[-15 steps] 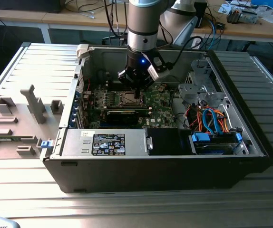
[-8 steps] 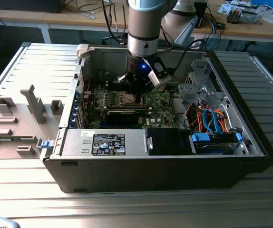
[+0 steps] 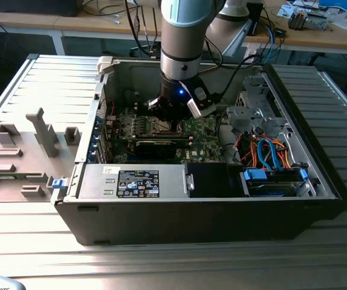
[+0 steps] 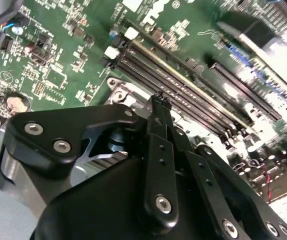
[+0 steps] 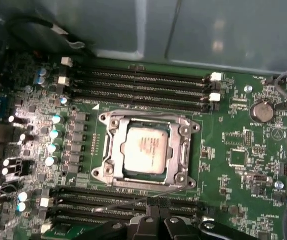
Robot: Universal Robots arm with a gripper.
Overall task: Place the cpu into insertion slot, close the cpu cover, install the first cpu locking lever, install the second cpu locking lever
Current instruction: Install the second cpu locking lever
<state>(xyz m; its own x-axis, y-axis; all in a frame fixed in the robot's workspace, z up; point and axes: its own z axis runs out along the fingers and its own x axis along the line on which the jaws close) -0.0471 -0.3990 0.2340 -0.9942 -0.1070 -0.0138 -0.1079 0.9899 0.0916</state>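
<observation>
So we've got an open desktop PC case (image 3: 210,199) lying on its side on a ribbed grey metal table (image 3: 40,78), with a wooden workbench (image 3: 318,33) behind it covered in cables and bits of gear. On the table at the exterior view's left there's a set of grey plastic fixtures (image 3: 22,157). Inside the case we can see the green motherboard (image 3: 191,136), a power supply (image 3: 134,181) with a label sticker along the near wall, and a bundle of orange and blue cables (image 3: 270,151) toward the exterior view's right.

The arm comes straight down into the case in the exterior view, and the gripper (image 3: 172,121) sits low over the board — but from there the socket area is mostly hidden under it.

The first wrist view is where it gets useful: the cpu (image 5: 146,148) sits in the insertion slot (image 5: 114,176), silver top facing up, and the cpu cover (image 5: 186,150) lies flat around it as a frame. A thin wire lever (image 5: 133,197) runs slantwise just below the socket, near the gripper tips (image 5: 158,204). RAM slots (image 5: 138,82) flank the socket on both sides, and a coin cell battery (image 5: 262,111) sits off to one side.

The second wrist view looks along the black fingers (image 4: 161,165) from behind — the jaws look pressed together, with nothing visible between them, tips just over the memory slots.
</observation>
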